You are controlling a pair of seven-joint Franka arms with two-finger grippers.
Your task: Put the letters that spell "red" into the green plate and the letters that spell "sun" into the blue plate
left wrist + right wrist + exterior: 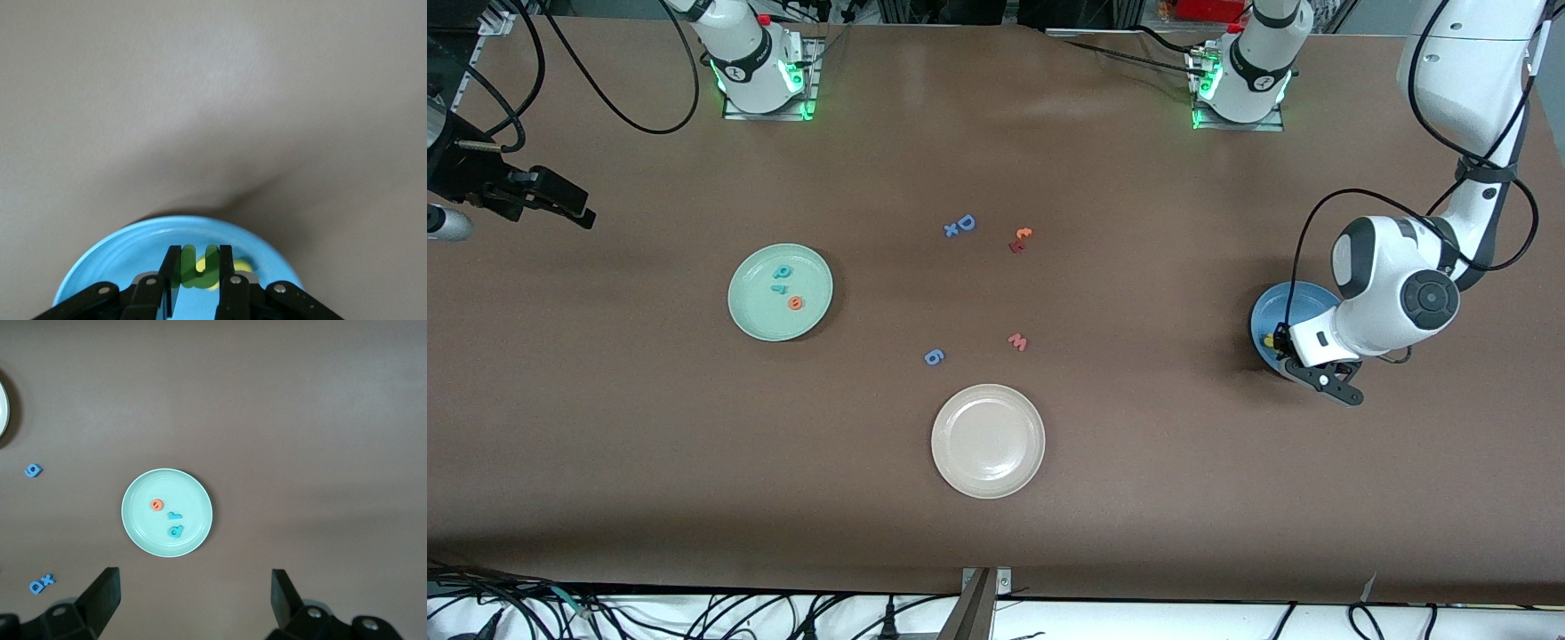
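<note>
Foam letters D [966, 222], g [934, 357], w [1018, 341]

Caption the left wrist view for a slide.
Left claw shut on a dark green letter over the blue plate, a yellow letter already inside.

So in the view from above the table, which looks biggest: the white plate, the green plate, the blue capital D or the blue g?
1. cream-white plate, though it lies nearest the camera, so its lead over the next is unsure
2. green plate
3. blue capital D
4. blue g, close to the D
</note>
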